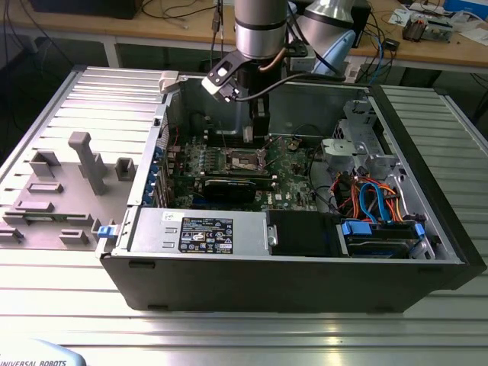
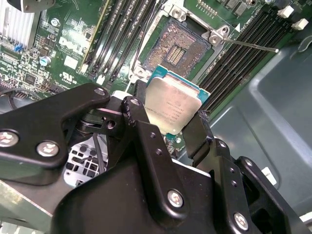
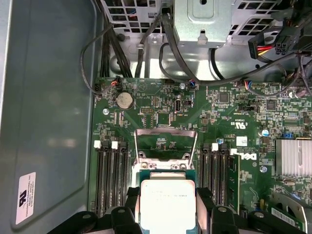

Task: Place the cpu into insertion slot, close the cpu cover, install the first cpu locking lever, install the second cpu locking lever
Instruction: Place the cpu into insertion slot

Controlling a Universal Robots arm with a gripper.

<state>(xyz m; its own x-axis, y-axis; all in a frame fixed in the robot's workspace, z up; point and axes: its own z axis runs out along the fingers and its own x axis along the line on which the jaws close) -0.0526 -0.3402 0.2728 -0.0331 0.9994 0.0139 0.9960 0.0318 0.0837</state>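
End effector clenched on the cpu: black fingers press opposite edges, dull silver top facing the cameras in both wrist views. In the first wrist view the cpu sits between the two fingers, end effector low over the board. Just beyond the chip, the insertion slot lies uncovered, dark centre and pin field bare; cpu held clear of it, not seated. The cpu cover stands raised at the slot's far side, green board showing through its cut-out. One locking lever, a thin metal rod, sticks out free across the memory slots. Memory slots flank the socket on both sides. Farther on: coin cell, finned heat sink, then a perforated drive cage with black cables. Exterior view: ribbed metal worktop nearest, then the open computer case with its power supply; the end effector hangs above the insertion slot. Grey fixture on the exterior view's left.
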